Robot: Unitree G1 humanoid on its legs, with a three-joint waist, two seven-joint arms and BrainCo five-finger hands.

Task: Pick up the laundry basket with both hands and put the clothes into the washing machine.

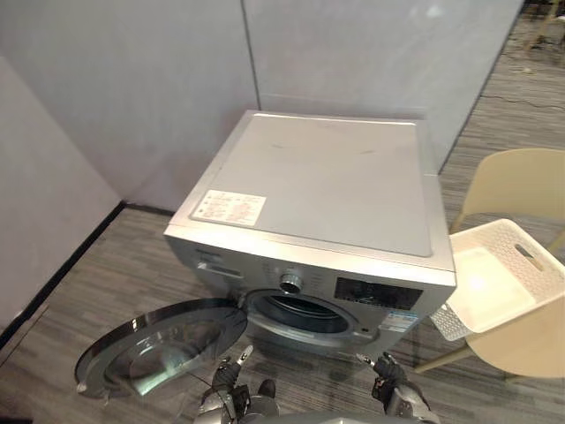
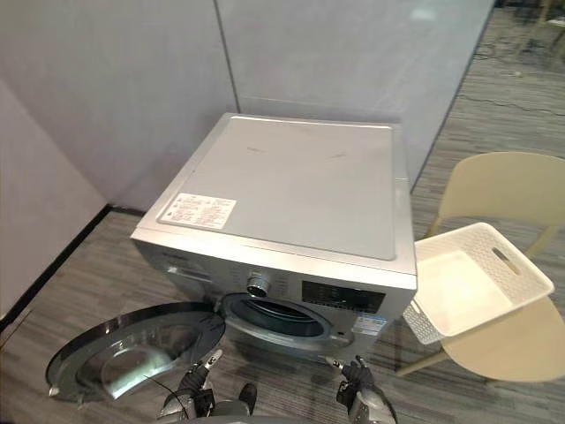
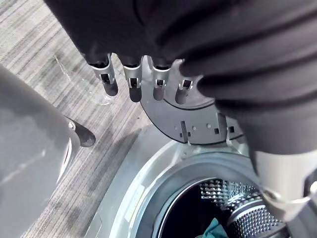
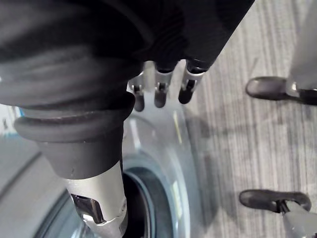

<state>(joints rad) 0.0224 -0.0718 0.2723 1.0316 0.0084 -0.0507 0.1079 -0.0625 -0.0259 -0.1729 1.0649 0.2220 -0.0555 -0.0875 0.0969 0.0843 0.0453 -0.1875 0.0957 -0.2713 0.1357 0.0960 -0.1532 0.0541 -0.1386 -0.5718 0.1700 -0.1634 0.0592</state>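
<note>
A silver front-loading washing machine [image 1: 327, 177] stands in the middle, its round glass door [image 1: 163, 344] swung wide open to the left. Inside the drum [image 3: 233, 208] lies a bit of teal cloth [image 3: 215, 229]. A white laundry basket [image 1: 530, 256] rests on a cream chair [image 1: 521, 181] to the right of the machine, and its inside looks bare. My left hand [image 1: 229, 375] and right hand [image 1: 388, 371] hover low in front of the drum opening [image 1: 300, 314]. Both are open with straight fingers [image 3: 131, 82] [image 4: 161, 87] and hold nothing.
Grey partition panels [image 1: 159, 79] close in behind and to the left of the machine. The open door takes up the floor at the front left. The chair with the basket stands close against the machine's right side. Striped grey floor [image 1: 132, 265] lies around it.
</note>
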